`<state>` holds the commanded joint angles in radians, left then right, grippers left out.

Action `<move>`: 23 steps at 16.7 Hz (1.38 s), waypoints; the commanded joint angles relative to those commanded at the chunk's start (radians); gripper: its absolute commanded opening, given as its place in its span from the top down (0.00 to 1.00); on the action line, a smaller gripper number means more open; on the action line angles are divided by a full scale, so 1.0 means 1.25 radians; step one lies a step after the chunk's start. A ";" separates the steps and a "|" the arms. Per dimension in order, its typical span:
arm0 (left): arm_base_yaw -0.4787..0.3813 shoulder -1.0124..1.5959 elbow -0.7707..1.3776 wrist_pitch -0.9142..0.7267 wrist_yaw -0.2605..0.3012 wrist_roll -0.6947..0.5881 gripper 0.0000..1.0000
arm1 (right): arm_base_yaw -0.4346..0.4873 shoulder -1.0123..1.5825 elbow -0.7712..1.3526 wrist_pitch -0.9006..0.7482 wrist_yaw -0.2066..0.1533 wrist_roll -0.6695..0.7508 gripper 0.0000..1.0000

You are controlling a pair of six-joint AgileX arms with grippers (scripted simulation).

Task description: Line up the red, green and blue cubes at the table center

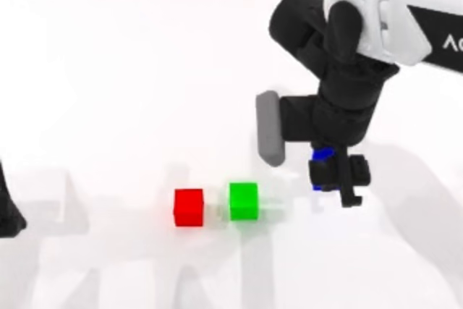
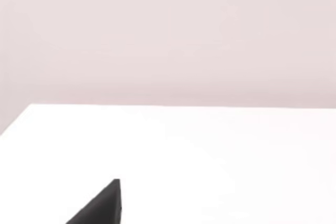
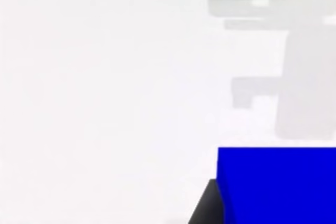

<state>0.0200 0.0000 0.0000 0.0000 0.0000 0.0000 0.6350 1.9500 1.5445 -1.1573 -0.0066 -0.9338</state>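
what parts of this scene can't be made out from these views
- Blue cube: top view shows only slivers, the right hand and its wrist cover it; the right wrist view cuts it at the frame edge.
- Left hand: left wrist view shows one dark tip cut off at the frame edge, so its state is unclear.
- Red cube and green cube: absent from both wrist views.

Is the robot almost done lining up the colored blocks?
Nearly. The red cube and green cube already sit side by side on the table, apart from each other. The right tool holds the blue cube in the air, right of the green one. Left to do: set blue down beside green. The left arm waits at the table's left edge.
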 joint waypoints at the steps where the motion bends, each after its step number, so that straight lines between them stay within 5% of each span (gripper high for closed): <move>1: 0.000 0.000 0.000 0.000 0.000 0.000 0.00 | 0.000 0.000 0.000 0.000 0.000 0.000 1.00; 16: 0.000 0.000 0.000 0.000 0.000 0.000 0.00 | 0.001 0.060 -0.145 0.205 0.000 0.001 1.00; 23: 0.000 0.000 0.000 0.000 0.000 0.000 0.00 | 0.001 0.060 -0.145 0.205 0.000 0.001 0.47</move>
<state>0.0200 0.0000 0.0000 0.0000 0.0000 0.0000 0.6356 2.0253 1.3633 -0.9008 -0.0061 -0.9320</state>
